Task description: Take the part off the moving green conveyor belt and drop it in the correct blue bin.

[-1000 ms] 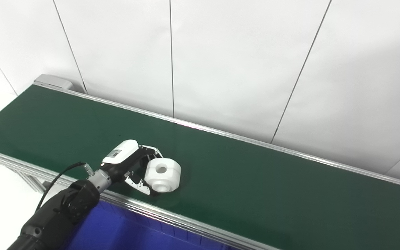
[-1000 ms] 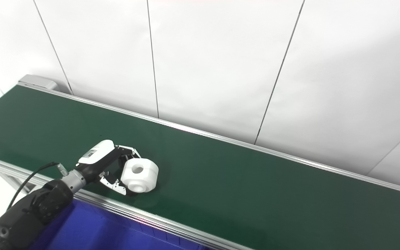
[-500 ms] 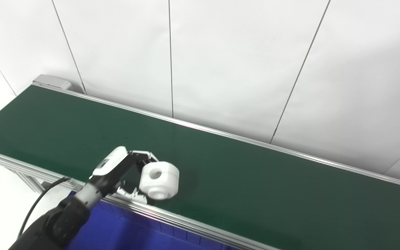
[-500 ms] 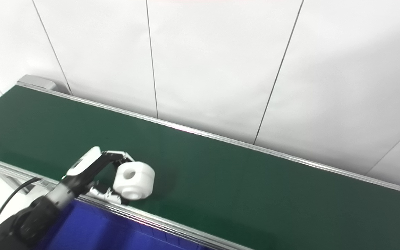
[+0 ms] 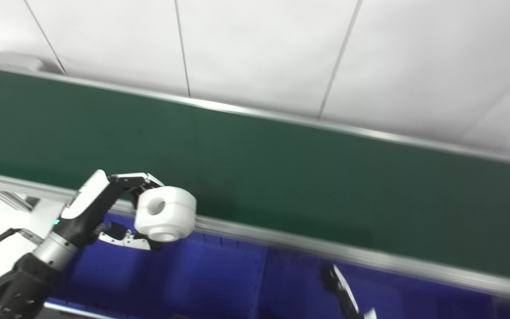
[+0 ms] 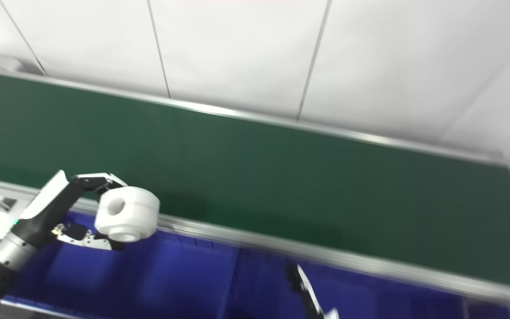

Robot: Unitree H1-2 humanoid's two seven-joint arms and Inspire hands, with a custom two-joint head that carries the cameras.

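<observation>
White panelled wall (image 5: 259, 48) behind green conveyor belt (image 5: 281, 168), blue bin (image 5: 202, 279) in front

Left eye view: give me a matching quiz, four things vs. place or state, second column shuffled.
Things:
1. white part
2. left robot hand
3. conveyor belt
4. blue bin

Places or states:
A. below the belt's near rail
B. held in the air, hole facing the camera
C. green, nothing on it
D. shut on the part

Pairs: 1-B, 2-D, 3-C, 4-A
</observation>
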